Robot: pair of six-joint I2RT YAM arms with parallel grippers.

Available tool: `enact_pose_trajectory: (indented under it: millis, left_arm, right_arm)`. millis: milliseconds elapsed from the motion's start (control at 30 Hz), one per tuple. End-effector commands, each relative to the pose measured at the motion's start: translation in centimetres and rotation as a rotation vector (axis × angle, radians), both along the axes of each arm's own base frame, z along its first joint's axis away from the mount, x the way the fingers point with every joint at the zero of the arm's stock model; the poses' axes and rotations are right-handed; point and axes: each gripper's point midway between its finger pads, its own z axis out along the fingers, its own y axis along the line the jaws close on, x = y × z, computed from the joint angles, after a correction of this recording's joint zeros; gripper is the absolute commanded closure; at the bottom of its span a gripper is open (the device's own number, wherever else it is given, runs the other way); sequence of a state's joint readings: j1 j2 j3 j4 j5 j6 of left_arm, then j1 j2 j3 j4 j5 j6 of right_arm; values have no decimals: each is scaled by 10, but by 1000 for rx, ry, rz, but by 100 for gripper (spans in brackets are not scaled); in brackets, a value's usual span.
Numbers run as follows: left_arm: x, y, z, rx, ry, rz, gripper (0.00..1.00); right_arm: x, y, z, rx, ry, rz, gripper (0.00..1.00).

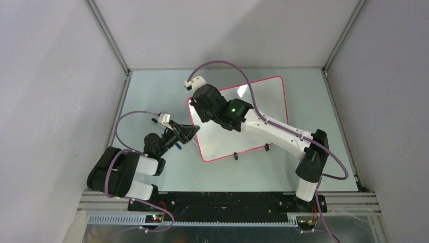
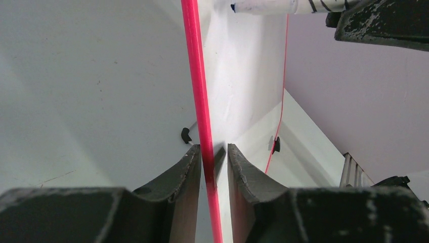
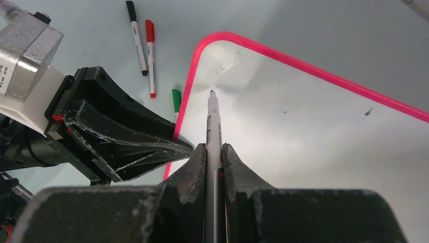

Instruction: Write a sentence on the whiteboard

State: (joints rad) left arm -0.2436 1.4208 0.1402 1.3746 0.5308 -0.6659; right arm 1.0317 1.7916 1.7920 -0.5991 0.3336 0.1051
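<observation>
1. the job looks to be at its very start. the whiteboard (image 1: 222, 144) is tilted up from the tabletop (image 1: 152, 91), and no ink shows on any bare part of it. i judge the sentence has not been begun.
2. the left end effector (image 2: 212, 149) has its fingers drawn in on either side of the board's red-pink edge. it appears to be pinching that edge to steady the board, which stretches away ahead of the fingertips.
3. the right end effector (image 3: 214, 147) is pressed together on a marker (image 3: 213, 121). the marker's tip points out ahead of the fingertips, just inside the board's rounded corner. the left end effector sits just beside it, on its left.
4. the next move, as i see it, is to bring the tip down to the gloss and pull the first stroke away from that corner. the pressure should be light enough that the board does not slide in the other grip. the start needs to be near the frame so there is room ahead for all the words.
5. some things are hard to make out:
   - i cannot tell whether the tip already touches the surface.
   - from above, the right arm covers a good stretch of the board, so anything under it is hidden.
   - the marker's ink colour is unclear.
   - beyond the left end effector lie a black pen (image 3: 135, 30), a red pen (image 3: 150, 55) and a green pen (image 3: 176, 98), the green one partly hidden.
</observation>
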Motion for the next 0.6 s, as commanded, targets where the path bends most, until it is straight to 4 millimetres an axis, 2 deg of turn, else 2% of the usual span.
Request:
enact_pose_trajectory:
  millis: [0, 567]
  left_arm:
    - [1, -1, 12, -8, -56, -8, 69]
    - [0, -1, 12, -9, -60, -10, 70]
  right_arm:
    - [5, 2, 11, 30, -11, -21, 100]
    - [12, 2, -3, -4, 4, -32, 100]
